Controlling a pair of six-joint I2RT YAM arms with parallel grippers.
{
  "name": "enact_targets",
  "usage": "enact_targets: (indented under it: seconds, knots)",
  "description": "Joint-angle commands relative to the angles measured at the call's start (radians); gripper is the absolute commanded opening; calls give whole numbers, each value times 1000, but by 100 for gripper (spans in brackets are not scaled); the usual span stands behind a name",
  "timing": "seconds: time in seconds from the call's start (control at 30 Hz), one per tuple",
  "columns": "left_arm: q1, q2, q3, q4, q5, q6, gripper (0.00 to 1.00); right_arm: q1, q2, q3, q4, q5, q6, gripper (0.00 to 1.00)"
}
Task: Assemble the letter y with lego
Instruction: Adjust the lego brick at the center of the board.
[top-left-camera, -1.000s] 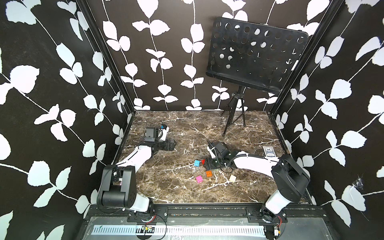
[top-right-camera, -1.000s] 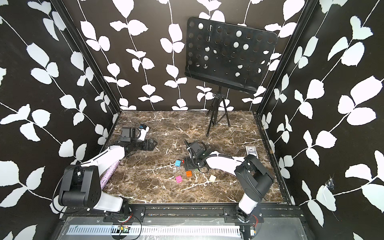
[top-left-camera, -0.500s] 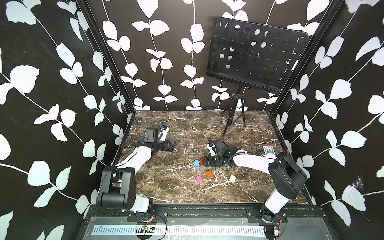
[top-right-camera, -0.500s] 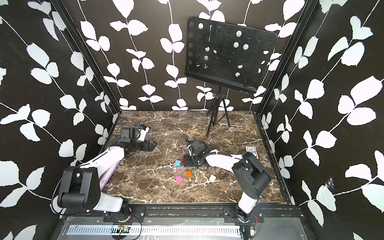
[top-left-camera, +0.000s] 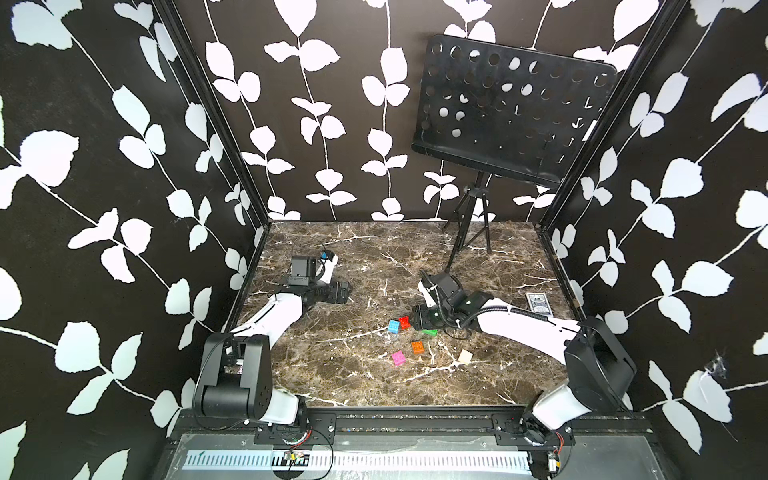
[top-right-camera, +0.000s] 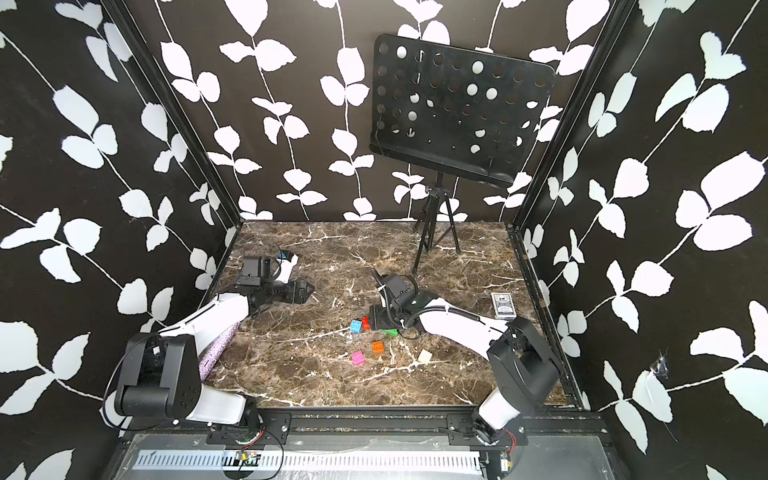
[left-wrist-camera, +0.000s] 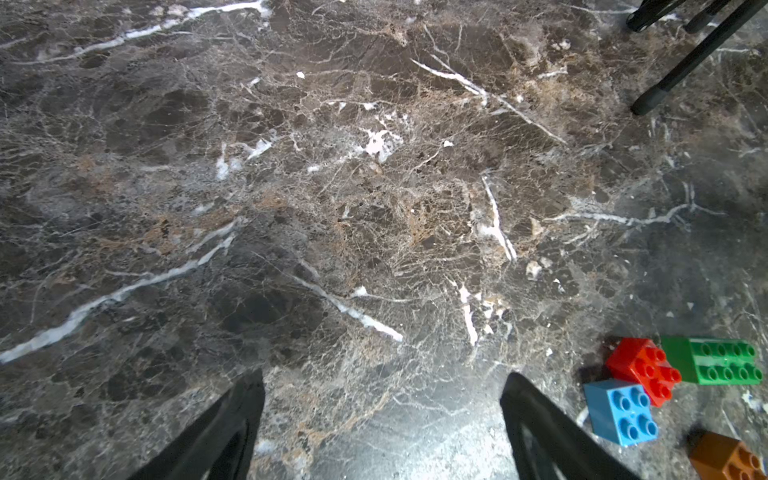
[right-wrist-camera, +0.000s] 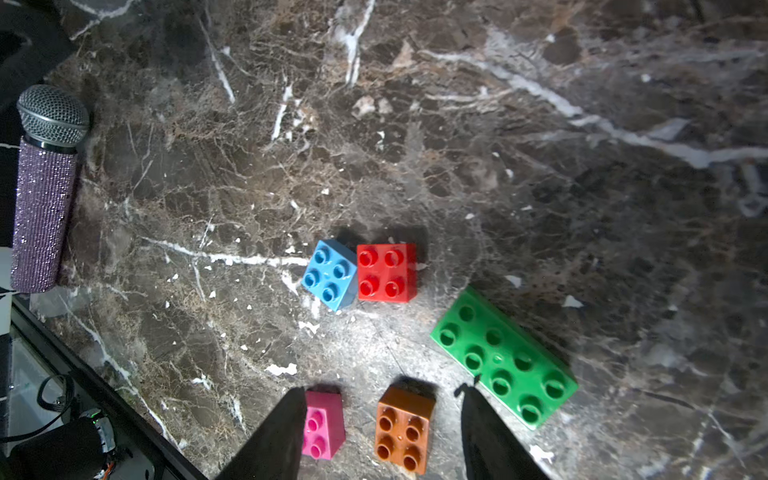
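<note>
Tabletop (top-left-camera: 374, 257): dark brown marble pattern, white veins; enclosed by black walls (top-left-camera: 124, 166) printed with white leaf vines; music stand (top-left-camera: 511, 112): black perforated desk, tilted, on a tripod (top-left-camera: 478, 192) at the back, right of centre; card box (top-left-camera: 538, 303): blue-and-white, lying flat near the right edge; microphone (right-wrist-camera: 43, 187): purple glitter body, grey mesh head, lying along the left edge.

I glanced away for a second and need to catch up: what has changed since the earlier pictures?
Only the right arm moved: its elbow swung slightly outward, to its right, while the right gripper stayed by the lego bricks, open, gripping nothing. The bricks, the left gripper and the card box stayed put.
</note>
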Motion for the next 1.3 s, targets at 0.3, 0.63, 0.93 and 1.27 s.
enact_targets:
  seconds: [0.3, 0.63, 0.93, 1.27]
  knots:
    - [5, -29, -20, 8, 12, 7, 91, 10, 160, 38, 63, -82, 34, 58]
    - [6, -32, -21, 9, 8, 12, 91, -108, 85, -48, 48, -55, 13, 58]
    - [5, -36, -23, 10, 6, 18, 92, -13, 83, 34, 45, -72, 33, 54]
    - [7, -44, -23, 8, 1, 21, 92, 52, 203, 102, 114, -130, 74, 52]
